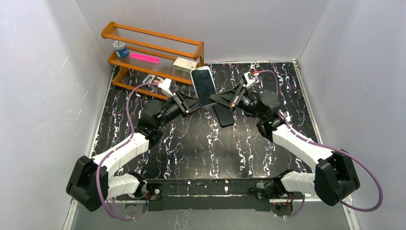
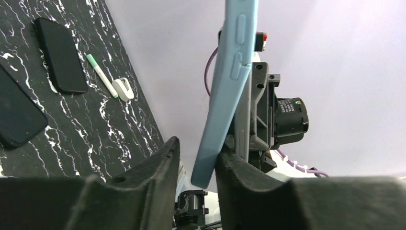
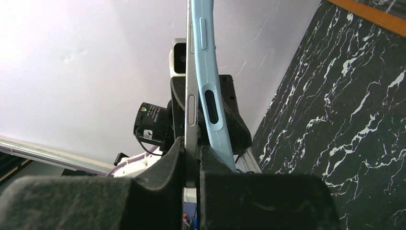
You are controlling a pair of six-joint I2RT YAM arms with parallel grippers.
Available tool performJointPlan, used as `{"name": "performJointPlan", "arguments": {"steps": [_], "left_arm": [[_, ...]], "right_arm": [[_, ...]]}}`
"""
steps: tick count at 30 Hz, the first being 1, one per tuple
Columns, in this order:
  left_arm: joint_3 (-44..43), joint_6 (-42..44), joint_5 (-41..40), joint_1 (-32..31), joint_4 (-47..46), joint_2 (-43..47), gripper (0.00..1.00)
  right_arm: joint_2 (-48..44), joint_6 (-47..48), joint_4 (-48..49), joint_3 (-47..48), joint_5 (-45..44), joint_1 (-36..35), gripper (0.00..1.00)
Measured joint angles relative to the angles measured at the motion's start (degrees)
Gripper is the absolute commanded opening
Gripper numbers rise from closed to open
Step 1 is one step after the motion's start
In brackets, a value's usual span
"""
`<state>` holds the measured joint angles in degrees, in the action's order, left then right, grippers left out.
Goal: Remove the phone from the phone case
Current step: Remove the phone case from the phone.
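Above marbled tabletop (image 1: pixel 201 143): right claw (image 3: pixel 191 143) pinching slim phone (image 3: pixel 191 110), left claw (image 2: pixel 196 148) spread round bowed pale-blue case (image 2: pixel 230 72).

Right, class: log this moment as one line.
right gripper: shut on phone edge | left gripper: astride blue phone case, grip unclear | state: case bowed off phone

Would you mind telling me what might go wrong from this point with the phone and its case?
1. The right gripper pinches only the thin edge of the phone, held in the air above the table. It might slip and drop, perhaps onto the dark phone lying nearby.
2. The left gripper shows a gap between one finger and the case, so it may pull without really gripping.
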<state>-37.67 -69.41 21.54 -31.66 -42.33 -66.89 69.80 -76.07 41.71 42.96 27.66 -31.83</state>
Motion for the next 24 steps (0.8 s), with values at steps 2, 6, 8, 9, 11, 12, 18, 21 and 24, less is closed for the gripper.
{"name": "performJointPlan", "arguments": {"steps": [2,6,8,9,11,12,18,21,24], "left_arm": [[-0.1,-0.3,-0.3,-0.1,-0.9,-0.5,0.16],[-0.2,0.2,-1.7,-0.5,-1.2,-0.6,0.03],[-0.2,0.9,-2.8,-0.7,-1.1,-0.8,0.0],[-0.2,1.2,-3.3,-0.9,-1.0,-1.0,0.0],[-0.2,2.4,-4.4,-1.0,-0.7,-1.1,0.0],[-0.2,3.1,-4.8,-1.1,-0.4,-1.1,0.0],[-0.8,7.3,-7.7,-0.5,3.3,-1.2,0.0],[-2.1,9.4,-11.1,1.6,5.2,-1.2,0.0],[-4.0,12.2,-15.4,4.8,6.8,-1.2,0.0]], "right_arm": [[0.1,0.0,-0.9,0.0,0.2,0.0,0.01],[0.1,0.5,-2.5,0.0,0.6,0.1,0.01],[0.1,1.0,-3.1,0.2,0.6,0.2,0.01],[0.1,1.4,-3.7,0.4,0.7,0.3,0.01],[0.1,2.0,-4.8,0.6,0.8,0.3,0.01],[0.1,2.3,-5.2,0.6,0.8,0.3,0.01],[-0.9,4.4,-9.3,0.6,1.2,0.3,0.01],[-2.3,5.6,-13.0,0.5,3.5,0.3,0.01],[-3.5,7.0,-17.2,0.4,7.1,-0.3,0.01]]}}
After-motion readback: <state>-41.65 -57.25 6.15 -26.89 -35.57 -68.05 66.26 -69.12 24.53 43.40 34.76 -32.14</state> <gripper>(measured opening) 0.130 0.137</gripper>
